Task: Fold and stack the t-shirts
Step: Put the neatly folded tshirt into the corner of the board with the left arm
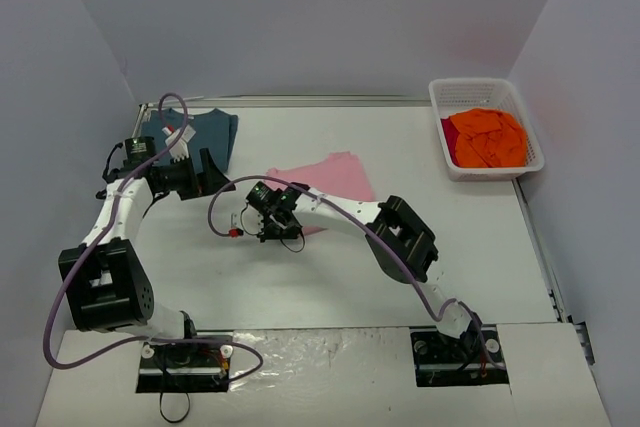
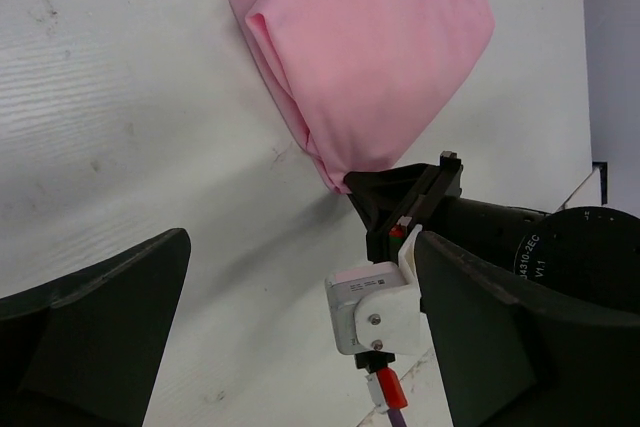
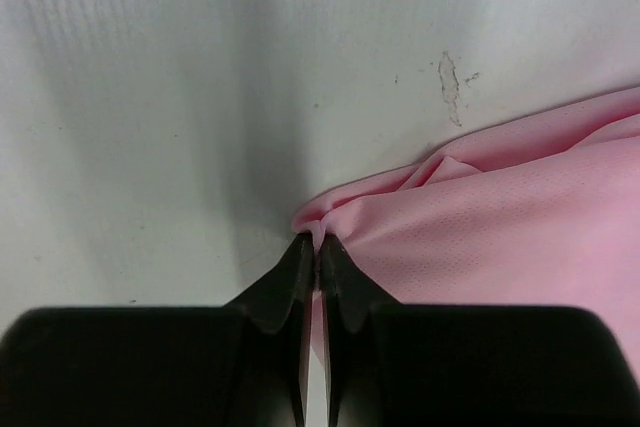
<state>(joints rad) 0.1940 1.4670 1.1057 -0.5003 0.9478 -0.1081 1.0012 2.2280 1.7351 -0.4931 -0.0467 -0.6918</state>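
Light pink cotton short-sleeved t-shirt (image 1: 335, 175), loosely folded, middle of white table (image 1: 330, 277) — bunched corner pinched between tightly closed fingers of right gripper (image 3: 317, 247). Left gripper (image 1: 211, 174) spread wide, holding nothing, near folded dark teal-blue t-shirt (image 1: 207, 131) at far left. Crumpled orange t-shirt (image 1: 486, 137) inside white plastic mesh basket (image 1: 478, 83) — far right corner.

Closed tight, the right gripper (image 3: 316, 242) is hiding the pinched corner of the light pink cotton t-shirt (image 3: 500, 237), and in both wrist views the pink cloth is running out of view. From above, the right arm (image 1: 340, 212) is covering that shirt's near-left corner. Left of it, the left arm (image 1: 165, 175) is covering the near edge of the dark teal-blue cotton t-shirt (image 1: 215, 132). Far right of it, the orange cotton t-shirt (image 1: 485, 137) is half hiding a red patch (image 1: 449, 139), too small to identify, in the white plastic mesh basket (image 1: 495, 173).
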